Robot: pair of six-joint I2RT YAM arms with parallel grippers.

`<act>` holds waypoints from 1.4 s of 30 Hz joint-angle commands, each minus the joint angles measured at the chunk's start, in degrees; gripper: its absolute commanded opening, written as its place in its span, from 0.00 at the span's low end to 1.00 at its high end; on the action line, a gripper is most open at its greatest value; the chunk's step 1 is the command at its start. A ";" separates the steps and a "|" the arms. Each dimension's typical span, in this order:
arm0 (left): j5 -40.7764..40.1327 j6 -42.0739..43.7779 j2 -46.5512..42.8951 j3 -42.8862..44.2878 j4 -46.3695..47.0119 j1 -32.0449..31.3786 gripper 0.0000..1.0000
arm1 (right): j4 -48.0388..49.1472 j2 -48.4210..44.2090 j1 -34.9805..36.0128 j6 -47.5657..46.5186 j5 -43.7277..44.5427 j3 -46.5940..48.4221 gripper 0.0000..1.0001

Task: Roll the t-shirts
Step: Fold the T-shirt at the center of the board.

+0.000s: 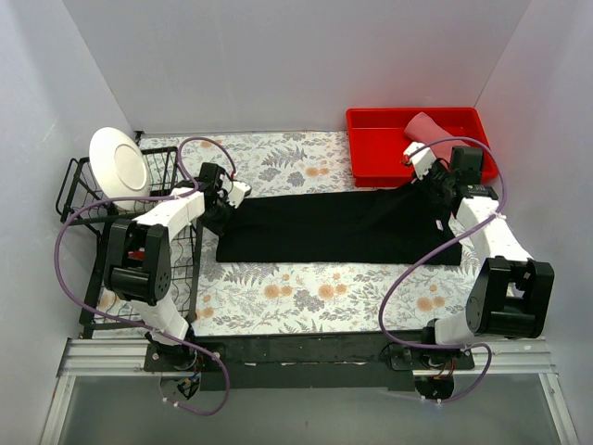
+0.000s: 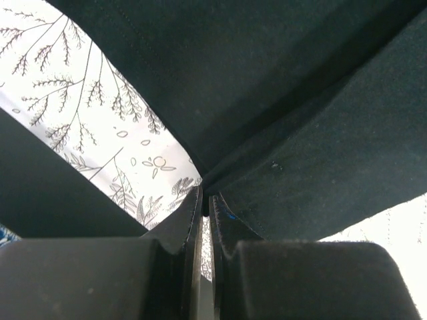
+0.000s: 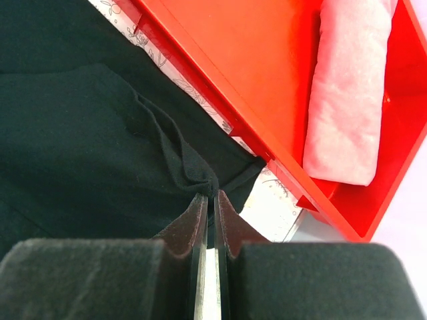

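The black t-shirt [image 1: 338, 227] lies folded into a long band across the floral tablecloth [image 1: 306, 292]. My left gripper [image 1: 232, 199] is shut on the shirt's left edge; the cloth is pinched at the fingertips in the left wrist view. My right gripper [image 1: 428, 181] is shut on a bunched edge of the black shirt [image 3: 100, 120] at its right far corner, close to the red bin. A rolled salmon-pink t-shirt [image 1: 424, 125] lies in the red bin [image 1: 371, 162]; it also shows in the right wrist view [image 3: 347, 93].
A black wire rack [image 1: 83, 185] with a white plate [image 1: 118, 159] stands at the left edge. The red bin's wall [image 3: 220, 87] runs just beyond my right gripper. White walls enclose the table.
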 commanded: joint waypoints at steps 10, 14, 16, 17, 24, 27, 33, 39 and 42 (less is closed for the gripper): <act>-2.78 -1.59 0.73 1.92 2.76 0.52 0.00 | 4.83 4.57 -0.27 1.08 3.29 3.50 0.01; -5.50 -2.91 0.64 3.94 3.20 0.61 0.08 | 3.52 6.16 -0.27 5.21 5.31 6.83 0.21; -7.52 -3.96 0.20 4.90 3.38 0.52 0.21 | 2.55 4.85 -0.27 6.35 6.19 8.67 0.30; -9.09 -4.31 -0.15 6.48 3.38 0.52 0.23 | 2.37 4.14 -0.27 7.67 6.89 9.03 0.34; -9.73 -5.29 -2.17 14.92 -1.01 0.43 0.34 | -2.73 -4.38 -0.71 8.12 7.25 5.62 0.42; -4.47 -4.94 -3.66 15.11 -5.75 0.43 0.34 | -5.44 -6.58 -1.85 5.75 6.46 1.31 0.43; 4.42 -2.30 -8.85 4.32 -8.93 -1.41 0.32 | -24.95 -4.39 -5.01 -3.73 1.18 -0.01 0.42; 4.51 -2.30 -6.67 -0.62 -5.77 -1.77 0.28 | -30.23 0.09 -8.35 -8.05 2.76 -1.25 0.42; 3.99 -2.21 -4.73 -1.50 -4.45 -1.85 0.26 | -31.02 3.51 -9.15 -7.70 3.21 -0.11 0.42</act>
